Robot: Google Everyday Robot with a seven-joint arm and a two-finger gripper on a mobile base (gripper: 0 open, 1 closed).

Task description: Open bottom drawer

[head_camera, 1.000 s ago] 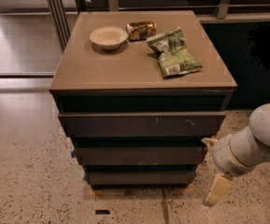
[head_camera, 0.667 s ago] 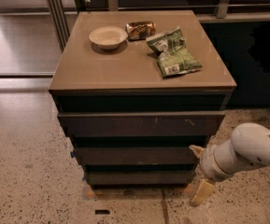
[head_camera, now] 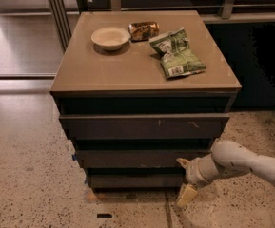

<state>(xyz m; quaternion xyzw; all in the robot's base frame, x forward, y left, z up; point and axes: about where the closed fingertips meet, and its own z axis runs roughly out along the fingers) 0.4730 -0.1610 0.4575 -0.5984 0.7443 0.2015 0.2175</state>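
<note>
Camera view, one angle, looking down on the cabinet front.

Change noted: the arm has swung in from the right and dropped lower. A second ago the gripper hung clear of the cabinet's right side; now the gripper (head_camera: pixel 181 182) sits at the lower right corner, just beside the right end of the bottom drawer (head_camera: pixel 134 180).

Fingers: spread apart, nothing between them that I can make out. One pale tip (head_camera: pixel 181 162) shows up near the lower edge of the middle front (head_camera: pixel 142 158); the other (head_camera: pixel 185 196) hangs down toward the floor (head_camera: pixel 42 184), below the level of the drawer. Whether either touches the wood, cannot tell.

Bottom drawer: lowest of the three dark fronts, set back under the other two, in the same place as before and not pulled out. Top front (head_camera: pixel 142 126), with pale scratches, also unmoved.

Worktop (head_camera: pixel 127 72): bowl (head_camera: pixel 111 37), crushed can (head_camera: pixel 144 30) and green snack bag (head_camera: pixel 177 56), none shifted.

Reading: the approach looks nearly done, the pull not yet begun. The fronts are flat and have no handle, so my guess is the grip must hook the drawer's end or edge. The risk is catching the middle front instead, given how close the upper tip sits to it.
</note>
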